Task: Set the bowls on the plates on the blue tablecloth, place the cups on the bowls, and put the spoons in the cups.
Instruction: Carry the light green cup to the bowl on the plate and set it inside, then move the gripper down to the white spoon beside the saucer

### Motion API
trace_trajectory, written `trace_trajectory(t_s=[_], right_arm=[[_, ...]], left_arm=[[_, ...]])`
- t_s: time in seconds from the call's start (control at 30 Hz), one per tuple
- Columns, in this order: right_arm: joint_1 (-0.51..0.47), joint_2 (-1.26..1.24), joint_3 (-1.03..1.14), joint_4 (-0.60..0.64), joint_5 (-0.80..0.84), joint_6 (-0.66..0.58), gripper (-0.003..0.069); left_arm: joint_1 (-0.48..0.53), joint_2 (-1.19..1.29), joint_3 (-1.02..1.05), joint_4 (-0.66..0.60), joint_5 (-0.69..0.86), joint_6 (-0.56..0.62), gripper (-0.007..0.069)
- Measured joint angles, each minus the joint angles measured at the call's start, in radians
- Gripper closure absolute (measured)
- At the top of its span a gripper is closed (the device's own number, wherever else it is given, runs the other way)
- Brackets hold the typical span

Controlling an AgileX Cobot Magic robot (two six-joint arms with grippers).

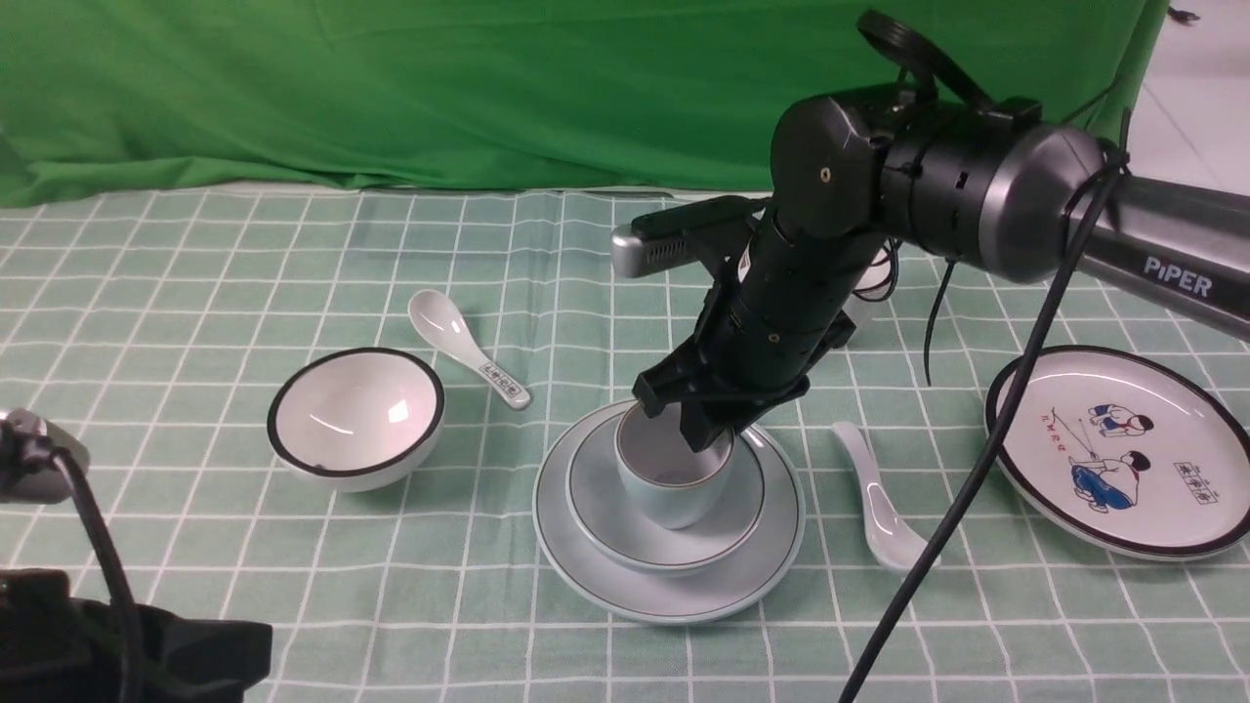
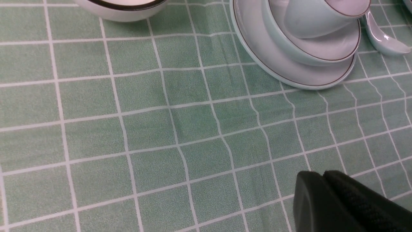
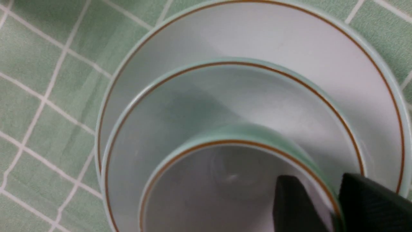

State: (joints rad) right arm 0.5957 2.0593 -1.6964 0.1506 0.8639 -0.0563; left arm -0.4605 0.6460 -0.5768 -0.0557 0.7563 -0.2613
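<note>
Two right gripper [image 3: 317, 190] fingers [image 3: 296, 206] straddle pale blue cup [image 3: 225, 180] rim.

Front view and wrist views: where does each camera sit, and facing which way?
Front view: between the arms, facing forward over the blue tablecloth; right arm and a corner of left arm show.
Left wrist view: on the left wrist, looking down at the cloth; shut left pincer shows.
Right wrist view: on the right wrist, looking down into the pale blue cup; right pincer straddles its wall.
All three share that cup, stacked on the pale blue bowl and plate.
</note>
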Motion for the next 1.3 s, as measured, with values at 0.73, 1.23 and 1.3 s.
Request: trace_trajectory(t_s=[0.73, 1.23, 1.3], right_arm=[[-0.184, -0.092, 0.127, -0.292, 0.058, 0.164, 0.0187], [-0.184, 0.071, 0.130, -0.159, -0.063, 0.121, 0.0167], [-0.184, 0.075, 0.130, -0.151, -0.063, 0.121, 0.0256]], left_arm=[[0.000, 0.000, 0.001, 0.017, -0.048, -0.009, 0.0615], [0.000, 0.000, 0.002, 0.017, -0.048, -0.010, 0.0615], [0.000, 0.000, 0.002, 0.017, -0.048, -0.011, 0.0615]])
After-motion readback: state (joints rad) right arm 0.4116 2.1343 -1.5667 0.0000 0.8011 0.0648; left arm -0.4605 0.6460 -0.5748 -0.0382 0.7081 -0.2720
